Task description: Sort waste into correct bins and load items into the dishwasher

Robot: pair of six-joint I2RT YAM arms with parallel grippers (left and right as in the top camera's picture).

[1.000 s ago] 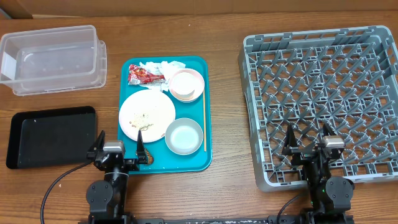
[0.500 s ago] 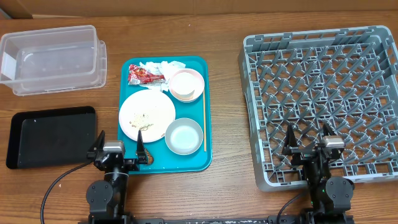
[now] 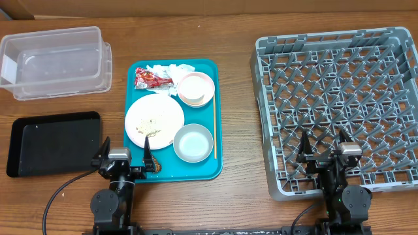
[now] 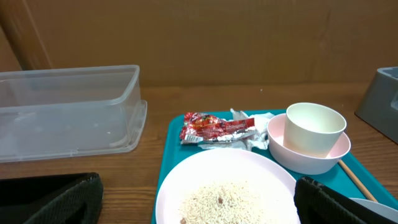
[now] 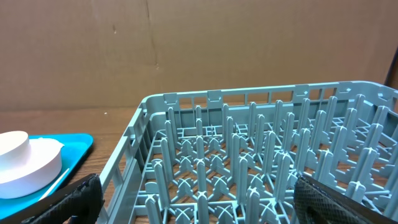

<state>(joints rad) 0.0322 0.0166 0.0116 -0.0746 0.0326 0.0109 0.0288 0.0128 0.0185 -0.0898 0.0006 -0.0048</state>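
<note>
Looked like square one: left gripper (image 3: 125, 147) and right gripper (image 3: 323, 145) sat spread wide, empty. The wrapper (image 3: 151, 79) lay on the teal tray (image 3: 218, 130) beside the tissue (image 3: 166, 69). I guessed the left needed to reach there first.

Both arms sit folded low, the left gripper (image 3: 125, 146) and right gripper (image 3: 322, 141) each spread wide, holding nothing.

Black arms (image 3: 111, 202) with tapered black fingers (image 3: 147, 149) and silvery wrist blocks (image 3: 118, 155); a black cable (image 3: 55, 196) lies left of the teal tray (image 3: 218, 98).
</note>
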